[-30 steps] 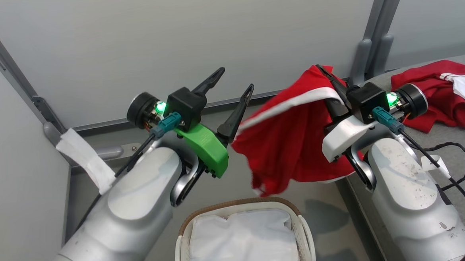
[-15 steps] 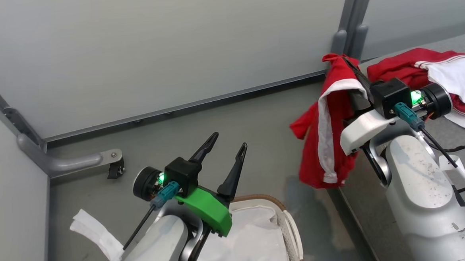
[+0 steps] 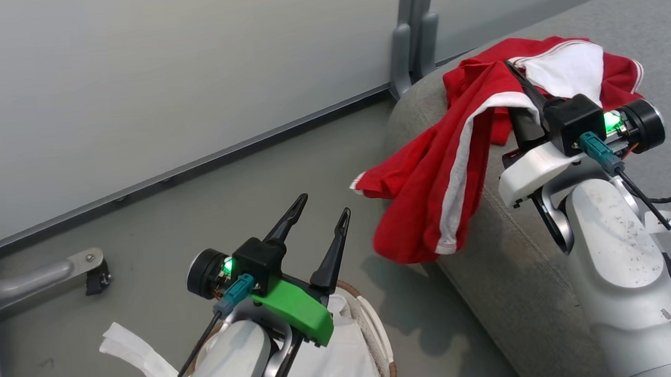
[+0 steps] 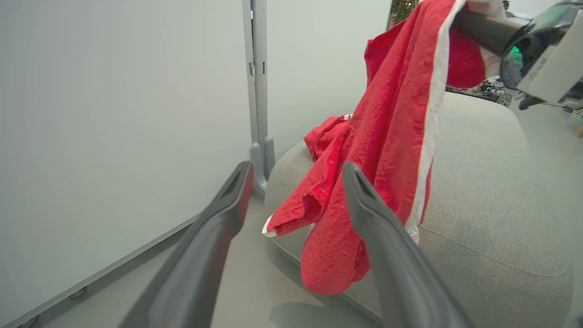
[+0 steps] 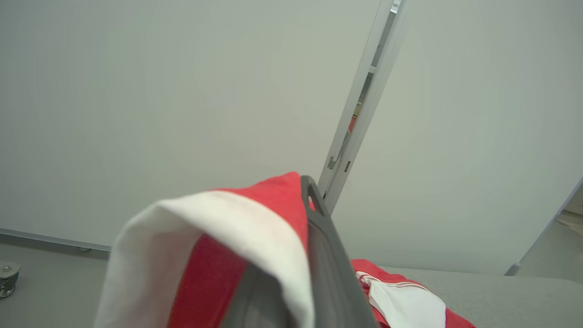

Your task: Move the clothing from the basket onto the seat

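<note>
Count: two red shirts, one basket (image 3: 379, 331), one seat (image 3: 523, 270), and my two hands.
Right hand: my right hand (image 3: 514, 75) is clenched tight on the held shirt (image 3: 433, 189), with a white-trimmed fold draped over its fingers.
Held shirt: it hangs from that grip over the seat's near-left edge. Its loose end dangles down the seat's side above the floor (image 3: 198, 207). I cannot tell how much of it rests on the cushion.
Second shirt: the second shirt (image 3: 619, 76) lies crumpled on top of the seat at its far corner, just beyond my right hand, with its white inside showing.
Left hand: my left hand (image 3: 324, 205) is released, its fingers spread wide, gripping nothing and touching nothing.
Left arm: it is held low, off the seat's left side and over the basket, fingers pointing up toward the wall (image 3: 163, 77).
Right arm: the forearm lies over the seat, fingers aimed at the seat's far corner.
Basket: it stands on the floor to the left of the seat, apart from it, and its white liner (image 3: 345, 366) shows inside.
</note>
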Motion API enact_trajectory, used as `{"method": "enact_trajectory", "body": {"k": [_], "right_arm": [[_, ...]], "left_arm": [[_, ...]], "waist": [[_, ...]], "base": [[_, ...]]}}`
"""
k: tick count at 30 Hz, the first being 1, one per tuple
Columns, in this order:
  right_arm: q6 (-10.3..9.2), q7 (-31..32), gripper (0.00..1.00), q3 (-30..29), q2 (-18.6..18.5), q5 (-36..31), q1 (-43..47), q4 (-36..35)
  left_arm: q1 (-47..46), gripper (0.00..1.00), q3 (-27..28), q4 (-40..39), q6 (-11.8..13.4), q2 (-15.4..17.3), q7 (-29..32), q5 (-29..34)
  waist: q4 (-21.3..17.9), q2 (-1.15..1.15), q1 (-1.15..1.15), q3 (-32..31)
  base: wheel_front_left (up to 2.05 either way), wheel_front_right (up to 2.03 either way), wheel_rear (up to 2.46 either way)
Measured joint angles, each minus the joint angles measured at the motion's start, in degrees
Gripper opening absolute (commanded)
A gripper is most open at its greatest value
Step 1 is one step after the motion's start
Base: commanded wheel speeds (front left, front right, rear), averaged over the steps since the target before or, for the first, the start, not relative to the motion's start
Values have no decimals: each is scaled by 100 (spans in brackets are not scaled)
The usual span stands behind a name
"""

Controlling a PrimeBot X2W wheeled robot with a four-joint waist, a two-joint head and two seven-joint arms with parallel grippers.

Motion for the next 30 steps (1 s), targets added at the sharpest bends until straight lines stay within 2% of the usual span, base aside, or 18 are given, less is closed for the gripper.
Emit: {"method": "enact_trajectory", "body": {"k": [11,19,24,30], "right_arm": [[0,1,0,-138,-58,33,-9,4],[0,1,0,-164,-290,-49,-401,169],[0,1,0,-148,-695,-24,-1131,336],[0,23,0,-385,-1657,-171,-2467,616]], "left_arm": [[2,100,-25,93,-44,-130,-1,200],[-81,100,-181,96,-49,-142,-1,202],[-220,100,-221,19,-49,-113,-1,290],[-392,100,-151,-183,-49,-67,-1,431]], "waist": [[-818,0,0,278],[-834,0,0,550],[-633,0,0,726],[-273,0,0,1020]], "base": [[0,0,0],[0,0,0],[0,0,0],[0,0,0]]}}
